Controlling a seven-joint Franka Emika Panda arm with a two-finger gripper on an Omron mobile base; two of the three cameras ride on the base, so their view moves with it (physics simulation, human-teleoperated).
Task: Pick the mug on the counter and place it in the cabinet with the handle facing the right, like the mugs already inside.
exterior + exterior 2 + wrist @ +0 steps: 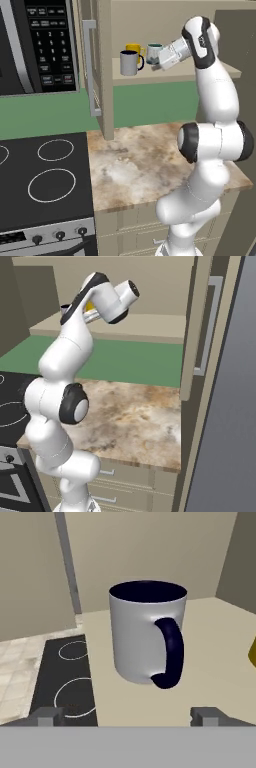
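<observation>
The light-grey mug (129,63) with a navy inside stands upright on the cabinet shelf (180,75), near its left front corner. Its dark handle (141,61) points right. In the hand view the mug (142,632) stands just ahead, with the handle (171,653) turned toward the camera. My gripper (156,64) hovers to the right of the mug, open and holding nothing. Its fingertips (47,716) stand wide apart, short of the mug. Behind the grey mug stand the yellow mug (134,49) and the white-and-teal mug (153,51). The counter (140,160) lies below.
The open cabinet door (97,70) with its silver bar (90,65) hangs left of the shelf. A black microwave (35,45) is further left, above the black stovetop (45,175). On the right side, a second door (200,326) and a tall grey panel (230,406) stand.
</observation>
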